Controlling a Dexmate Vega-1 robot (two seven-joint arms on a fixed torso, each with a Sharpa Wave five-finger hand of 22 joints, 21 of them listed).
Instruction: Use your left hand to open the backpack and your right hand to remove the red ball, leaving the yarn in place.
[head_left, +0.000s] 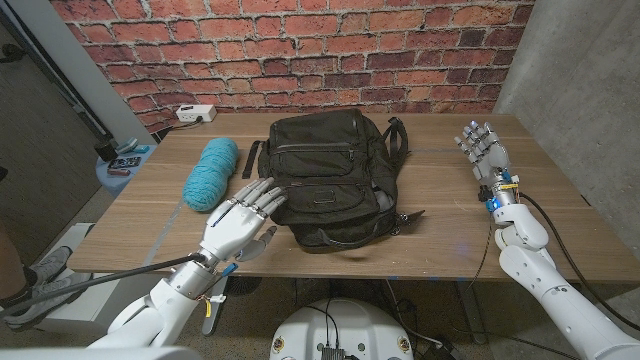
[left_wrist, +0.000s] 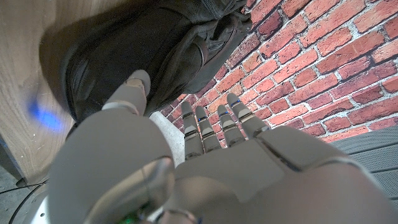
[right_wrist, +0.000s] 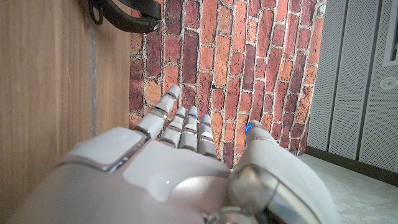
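The left robot hand (head_left: 243, 217) is seen with its fingers spread and nothing held; its fingertips (head_left: 270, 192) reach onto the left edge of the black backpack (head_left: 332, 178), at or just beside the fabric, though no zip pull or flap is gripped. In the left wrist view the same left robot hand (left_wrist: 214, 158) is shown with fingers extended and apart, the backpack (left_wrist: 149, 53) lying just beyond the thumb. The right robot hand (head_left: 482, 148) is held open above the right side of the tabletop (head_left: 440, 215), well apart from the backpack, with nothing in it; the right wrist view confirms straight, empty fingers (right_wrist: 183, 127).

The backpack is judged to be closed and lying flat near the middle of the tabletop, so the opening step appears not yet done. No red ball can be made out; it is presumed to be inside, which cannot be confirmed. Opening the bag, reaching in and lifting the ball out all remain.

By count: one backpack, one skein of teal yarn (head_left: 212, 172) lying on the tabletop just left of the bag rather than in it, and two robot hands.
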